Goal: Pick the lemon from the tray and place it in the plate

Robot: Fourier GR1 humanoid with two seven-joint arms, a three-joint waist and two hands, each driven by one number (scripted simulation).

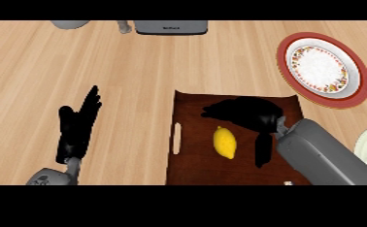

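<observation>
black right hand [247,114]: fingers seemingly open | risk: oval yellow lemon [225,142] rolls across dark-brown tray [197,169] if clipped

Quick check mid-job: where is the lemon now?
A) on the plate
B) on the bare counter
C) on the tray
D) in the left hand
C: the lemon lies on the tray, just under the open right hand, which has not closed on it.

The left robot hand [77,126] and right robot hand [247,114] are plain black. The left forearm [44,177] and right forearm [323,155] are smooth grey.
</observation>
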